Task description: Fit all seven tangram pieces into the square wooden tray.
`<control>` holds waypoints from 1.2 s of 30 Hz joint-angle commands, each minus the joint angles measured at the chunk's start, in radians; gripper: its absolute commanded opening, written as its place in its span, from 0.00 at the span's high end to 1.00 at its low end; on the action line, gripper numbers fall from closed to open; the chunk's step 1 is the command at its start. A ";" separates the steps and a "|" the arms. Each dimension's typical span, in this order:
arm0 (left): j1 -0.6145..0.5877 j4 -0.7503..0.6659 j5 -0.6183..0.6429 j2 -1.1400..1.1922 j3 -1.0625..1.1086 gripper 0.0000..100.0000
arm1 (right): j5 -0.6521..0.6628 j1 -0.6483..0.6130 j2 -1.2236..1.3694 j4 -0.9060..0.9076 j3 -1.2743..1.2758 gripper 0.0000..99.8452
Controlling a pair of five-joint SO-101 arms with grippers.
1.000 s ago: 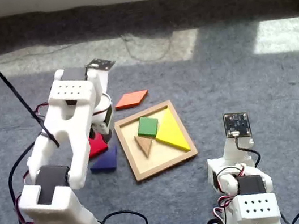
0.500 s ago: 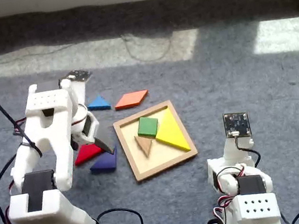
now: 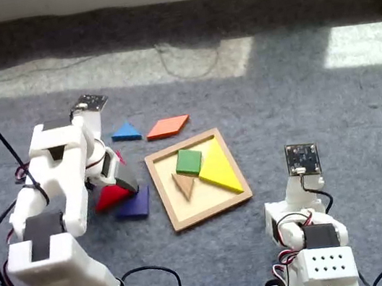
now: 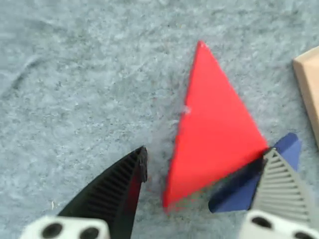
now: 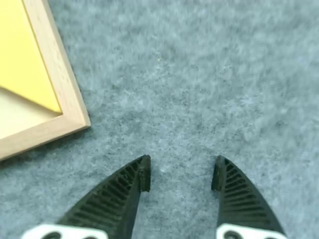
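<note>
Status on the tangram job: three pieces are in, four to go. The tray (image 3: 213, 211) sits on the grey carpet (image 3: 300, 95) with the green square (image 3: 188, 161), the big yellow triangle (image 3: 221, 167) and a small tan triangle (image 3: 183, 184) inside it. There's bare wood along the side nearest my left arm.

The step in hand looks like the red triangle (image 4: 212, 132). It lies flat on the carpet just beside the tray, and one corner overlaps or touches the dark blue piece (image 4: 249, 181); I can't tell which from here. My left gripper (image 4: 207, 151) is spread wide with nothing in it, hanging low over the red one. The black finger is off one edge and the grey finger is over the dark blue piece.

That's what bugs me: if I close like this I reckon I'll pinch both pieces, or just shove the blue one along. So the next move calls for a small shift or a twist, so both fingers land on red edges, then down and squeeze.

The blue triangle (image 3: 126, 132) and the orange piece (image 3: 168, 126) wait further back, near each other. The right gripper (image 5: 182, 164) is open and empty above the carpet, near a tray corner.
</note>
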 commanded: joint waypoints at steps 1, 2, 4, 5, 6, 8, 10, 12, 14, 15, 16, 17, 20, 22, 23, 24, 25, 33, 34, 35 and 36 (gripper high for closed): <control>-0.008 0.078 0.005 0.076 -0.154 0.66 | 0.008 0.015 0.002 -0.031 0.031 0.80; -0.008 0.104 0.005 0.107 -0.188 0.66 | 0.008 0.015 0.002 -0.031 0.033 0.80; -0.008 0.147 0.005 0.159 -0.248 0.66 | 0.008 0.015 0.002 -0.031 0.035 0.80; -0.007 0.163 0.005 0.183 -0.272 0.68 | 0.008 0.015 0.002 -0.031 0.035 0.80; 0.004 0.176 0.002 0.203 -0.294 0.70 | 0.008 0.015 0.002 -0.031 0.035 0.80; 0.031 0.199 -0.003 0.229 -0.317 0.76 | 0.008 0.015 0.002 -0.031 0.035 0.80; 0.062 0.204 -0.003 0.239 -0.323 0.81 | 0.008 0.015 0.002 -0.031 0.035 0.80; 0.093 0.204 0.000 0.240 -0.323 0.85 | 0.008 0.015 0.002 -0.031 0.035 0.80; 0.114 0.204 0.005 0.240 -0.321 0.86 | 0.008 0.015 0.002 -0.031 0.035 0.80; 0.122 0.204 0.005 0.240 -0.320 0.87 | 0.008 0.015 0.002 -0.031 0.035 0.80; 0.130 0.206 0.009 0.240 -0.320 0.87 | 0.008 0.015 0.002 -0.031 0.035 0.80; 0.136 0.206 0.031 0.240 -0.320 0.88 | 0.008 0.015 0.002 -0.031 0.035 0.80; 0.145 0.207 0.066 0.239 -0.331 0.92 | 0.008 0.015 0.002 -0.031 0.035 0.80; 0.154 0.207 0.068 0.237 -0.340 0.93 | 0.008 0.015 0.002 -0.031 0.035 0.80; 0.156 0.207 0.068 0.237 -0.343 0.94 | 0.008 0.015 0.002 -0.031 0.035 0.80; 0.157 0.207 0.068 0.237 -0.346 0.95 | 0.008 0.015 0.002 -0.031 0.035 0.80; 0.157 0.207 0.068 0.237 -0.348 0.95 | 0.008 0.015 0.002 -0.031 0.035 0.80; 0.160 0.216 0.069 0.156 -0.343 1.00 | 0.008 0.015 0.002 -0.031 0.035 0.80; 0.160 0.239 0.069 0.120 -0.343 1.00 | 0.008 0.015 0.002 -0.031 0.035 0.80; 0.162 0.262 0.069 0.077 -0.343 1.00 | 0.008 0.015 0.002 -0.031 0.035 0.80; 0.168 0.281 0.069 0.028 -0.343 1.00 | 0.008 0.015 0.002 -0.031 0.035 0.80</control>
